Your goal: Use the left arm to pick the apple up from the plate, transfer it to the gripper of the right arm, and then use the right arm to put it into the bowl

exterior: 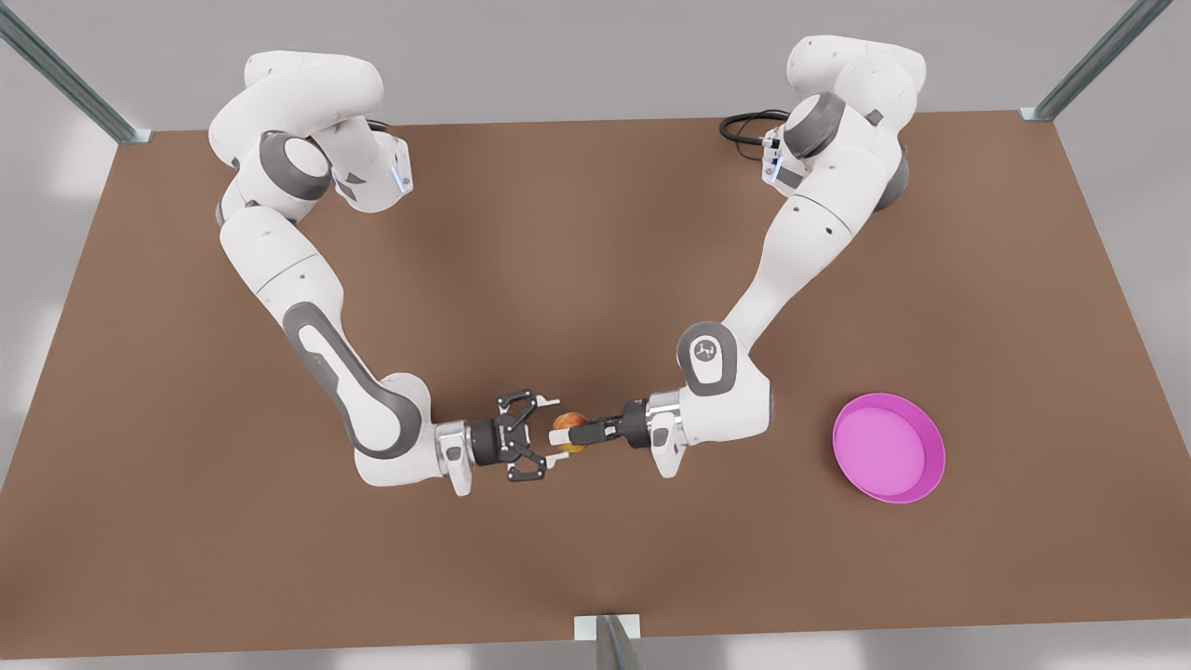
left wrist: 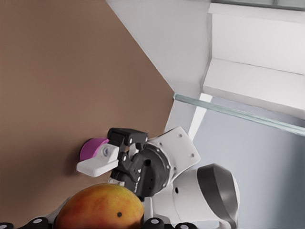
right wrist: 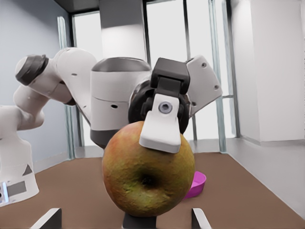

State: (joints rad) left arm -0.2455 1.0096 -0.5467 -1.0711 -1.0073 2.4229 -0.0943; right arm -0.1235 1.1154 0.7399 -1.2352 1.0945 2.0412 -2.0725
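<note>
Counted: two white arms, two grippers, one apple, one pink plate, one pink bowl, one brown table (exterior: pixel 186 372).

Front view: left arm (exterior: pixel 800 242) reaching in from 1 o'clock of the table, right arm (exterior: pixel 279 270) from 11 o'clock. Grippers tip to tip, level, above the tabletop at about 6 o'clock of table centre.

Left gripper (exterior: pixel 564 435), slim: clamped on the apple (exterior: pixel 571 423), at 3 o'clock of it. Apple off the table, up in the air, reddish-orange with a yellow-green side.

Right gripper (exterior: pixel 553 430), bulkier and linked: at 9 o'clock of the apple, fingers (exterior: pixel 549 402) spread wide apart. In the right wrist view own fingertips to either side of the fruit with a gap on both sides, not touching it.

Plate (exterior: pixel 889 447): flat on the table at 4 o'clock of table centre, well apart from both grippers, nothing on it.

Bowl (left wrist: pixel 93 147): seen in the left wrist view, on the table past the right gripper, partly hidden by one of its white fingertips.
</note>
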